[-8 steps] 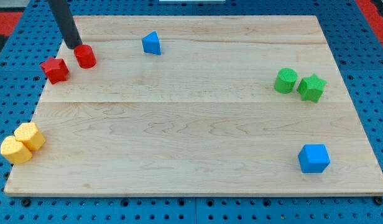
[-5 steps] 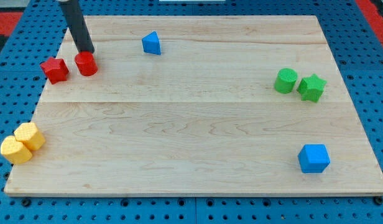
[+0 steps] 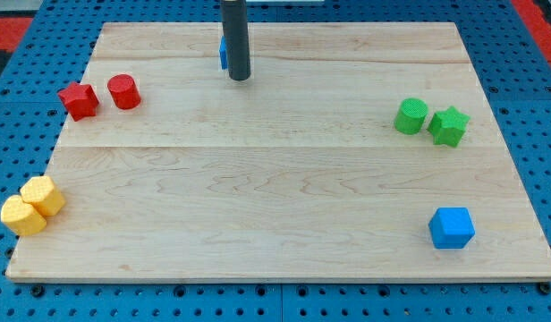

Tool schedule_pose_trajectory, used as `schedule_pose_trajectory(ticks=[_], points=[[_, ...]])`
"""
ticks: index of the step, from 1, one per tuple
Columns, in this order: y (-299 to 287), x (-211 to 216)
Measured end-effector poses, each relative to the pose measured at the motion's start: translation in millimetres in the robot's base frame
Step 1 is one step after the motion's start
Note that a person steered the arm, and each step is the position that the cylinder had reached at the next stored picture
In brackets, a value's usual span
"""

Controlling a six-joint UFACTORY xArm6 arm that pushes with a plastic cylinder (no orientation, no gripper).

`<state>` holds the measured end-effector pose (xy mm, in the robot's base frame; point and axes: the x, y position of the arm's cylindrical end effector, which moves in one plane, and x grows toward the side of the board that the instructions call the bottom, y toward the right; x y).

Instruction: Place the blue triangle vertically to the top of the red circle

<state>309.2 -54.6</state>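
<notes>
Blue triangle [image 3: 222, 52] near the view's top, left of centre, on the wooden surface [image 3: 284, 179]; almost wholly hidden behind the dark rod, only a thin blue sliver showing at the rod's left edge, shape not readable from that. My tip [image 3: 239, 77] set down just below and slightly right of that sliver, very close to it; contact not discernible. No claw on this arm, only the straight rod, so nothing to call open, closed or gripping.

Red circle [image 3: 124, 91], an upright cylinder, well to the view's left of the blue triangle and a little lower. Just beside it on the left, a red star-shaped block [image 3: 79, 100], a narrow gap between the two.

At the view's lower left edge, two yellow blocks touching: one yellow hexagonal block [image 3: 43, 195] and a second yellow block [image 3: 21, 216] below-left of it.

At the view's right, a green cylinder [image 3: 411, 116] with a green star-shaped block [image 3: 449, 125] just beside it on the right. Lower right, a blue cube-like block [image 3: 452, 227] standing alone, well apart from the rest.
</notes>
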Motion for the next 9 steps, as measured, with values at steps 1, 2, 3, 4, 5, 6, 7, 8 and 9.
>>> schedule_pose_trajectory(ticks=[1, 2, 3, 4, 5, 6, 7, 8, 9], points=[[4, 0], [33, 6], [-11, -37], [-51, -63], [-82, -63], [-32, -63], [14, -66], [6, -92], [-60, -100]])
